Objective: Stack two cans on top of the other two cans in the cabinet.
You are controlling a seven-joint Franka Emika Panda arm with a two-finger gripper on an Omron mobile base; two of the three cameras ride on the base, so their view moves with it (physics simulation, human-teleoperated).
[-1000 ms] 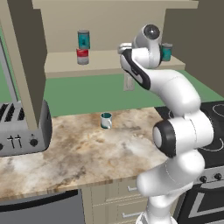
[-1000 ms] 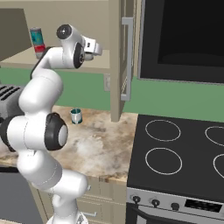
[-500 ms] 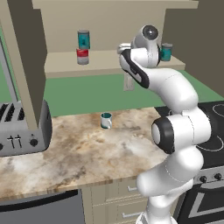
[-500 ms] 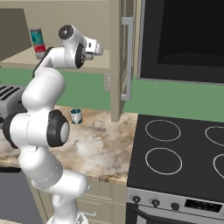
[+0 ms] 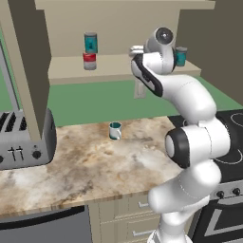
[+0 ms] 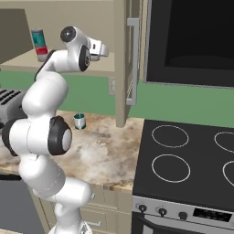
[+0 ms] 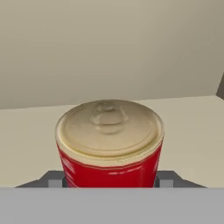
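Here the fingers (image 7: pixel 110 183) pinch the red can (image 7: pixel 109 144) on the cabinet shelf (image 7: pixel 192 131)

Red can and gripper between stacked cans (image 5: pixel 89 50) at left and teal can (image 5: pixel 180 56) at right. Red can (image 7: pixel 109 146) upright, close before tool (image 7: pixel 109 181); bare shelf either side.

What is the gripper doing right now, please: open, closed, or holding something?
Gripper: closed on the red can, one fingertip at each side of it, on the cabinet shelf.
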